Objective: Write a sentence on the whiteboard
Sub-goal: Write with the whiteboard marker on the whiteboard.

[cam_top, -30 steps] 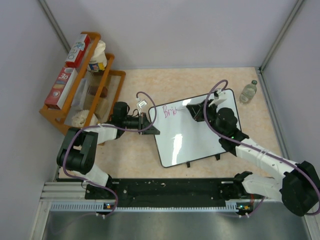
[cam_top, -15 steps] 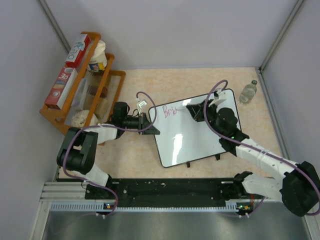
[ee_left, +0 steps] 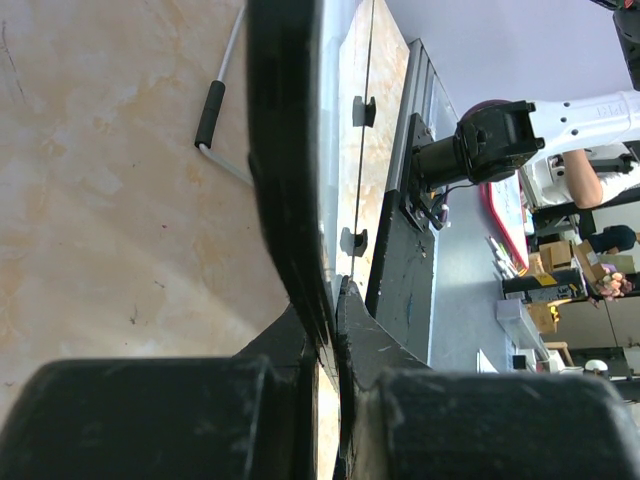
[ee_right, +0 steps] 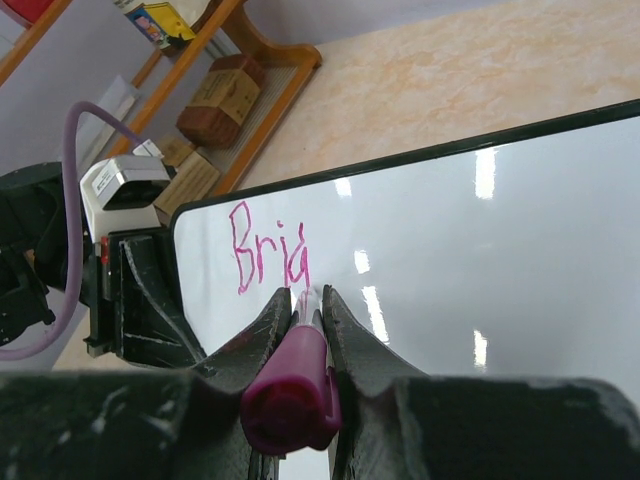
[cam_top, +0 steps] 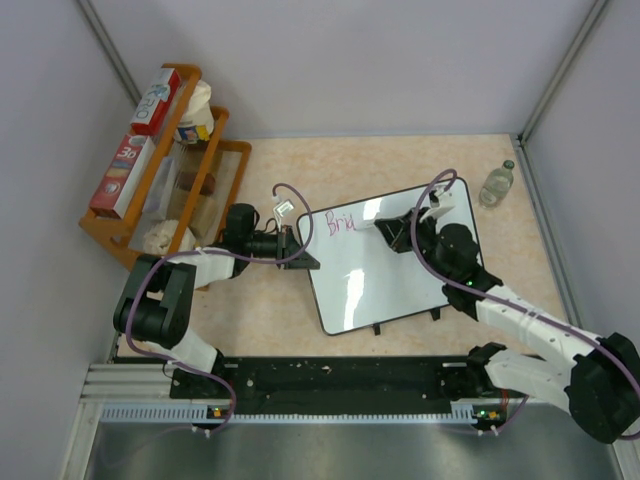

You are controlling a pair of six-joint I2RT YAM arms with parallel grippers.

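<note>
Seen from above, the glossy white, black-framed rectangular whiteboard (cam_top: 385, 275) lies mid-way across the beige marbled worktop (cam_top: 265, 310), my left end effector (cam_top: 303, 250) pinching its left edge; my left wrist view shows that frame clamped between nearly closed jaws; my right wrist view shows my right end effector (ee_right: 305, 300) gripping a magenta plastic marker (ee_right: 292, 388), tip at the pink handwritten letters (ee_right: 265, 255) "Bria".

Overhead cam + close wrist cams share whiteboard (cam_top: 365, 285).

Pale lilac walls (cam_top: 350, 60) close in three sides, with metal posts (cam_top: 556, 75) in the corners. The table (cam_top: 270, 330) is beige and marbled. Left of the left jaws stands an orange wooden rack (cam_top: 105, 232) – boxes (cam_top: 155, 100) on it. Right of the right jaws – a small bottle (cam_top: 496, 184).
</note>
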